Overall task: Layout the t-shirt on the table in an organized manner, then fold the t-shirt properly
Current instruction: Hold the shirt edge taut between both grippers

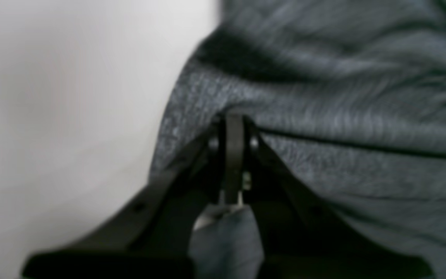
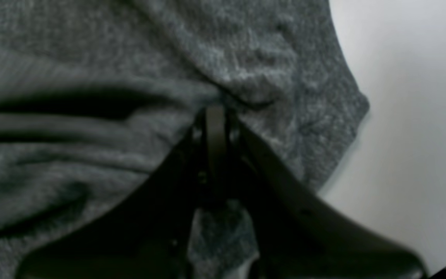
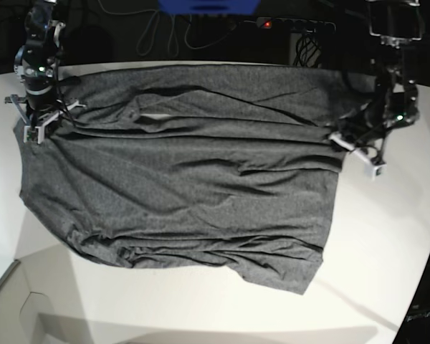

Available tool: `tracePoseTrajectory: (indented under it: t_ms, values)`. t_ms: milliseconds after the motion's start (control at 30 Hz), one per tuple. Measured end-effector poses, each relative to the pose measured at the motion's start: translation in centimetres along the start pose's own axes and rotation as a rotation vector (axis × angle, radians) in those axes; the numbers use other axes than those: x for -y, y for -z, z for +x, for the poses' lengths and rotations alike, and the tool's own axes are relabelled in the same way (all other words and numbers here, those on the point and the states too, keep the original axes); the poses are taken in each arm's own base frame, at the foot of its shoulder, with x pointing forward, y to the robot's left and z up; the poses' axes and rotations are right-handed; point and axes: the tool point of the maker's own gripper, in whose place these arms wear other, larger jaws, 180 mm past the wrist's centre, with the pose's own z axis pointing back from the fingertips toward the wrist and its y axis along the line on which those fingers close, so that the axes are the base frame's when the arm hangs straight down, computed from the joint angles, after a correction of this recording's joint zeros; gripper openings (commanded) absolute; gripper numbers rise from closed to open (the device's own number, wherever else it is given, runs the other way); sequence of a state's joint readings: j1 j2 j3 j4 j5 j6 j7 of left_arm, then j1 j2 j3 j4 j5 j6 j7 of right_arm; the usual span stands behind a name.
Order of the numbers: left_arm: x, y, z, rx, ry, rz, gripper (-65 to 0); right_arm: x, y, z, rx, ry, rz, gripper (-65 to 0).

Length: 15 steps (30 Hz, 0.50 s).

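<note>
Lying spread across the white tabletop (image 3: 387, 236), the dark grey t-shirt (image 3: 186, 179) is stretched wide between the two arms, with long creases running across it. The left gripper (image 1: 234, 116) is clamped on the cloth at one side edge. The right gripper (image 2: 216, 110) is likewise closed on a pinch of fabric at the opposite edge.

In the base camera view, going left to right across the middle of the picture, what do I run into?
Bare white table → right gripper, shut on the shirt's edge → the t-shirt spread wide → left gripper, shut on the opposite edge → bare table again.
</note>
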<state>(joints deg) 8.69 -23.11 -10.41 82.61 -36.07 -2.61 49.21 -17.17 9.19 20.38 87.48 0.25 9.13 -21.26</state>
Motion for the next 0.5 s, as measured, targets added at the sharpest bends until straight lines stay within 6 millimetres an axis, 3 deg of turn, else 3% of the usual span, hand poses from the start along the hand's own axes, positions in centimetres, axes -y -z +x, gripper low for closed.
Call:
tracePoseTrajectory:
  t_ms: [333, 500]
  values:
    - [-2.5, -1.4, -0.7, -0.017, 0.011, 0.055, -65.0, -0.6, 0.0, 0.1, 0.007, 0.014, 0.007, -65.0]
    - [-7.1, -3.4, -1.4, -0.012, -0.088, 0.149, -65.0, -0.9, 0.0, 0.2, 0.01, 0.021, 0.013, -65.0]
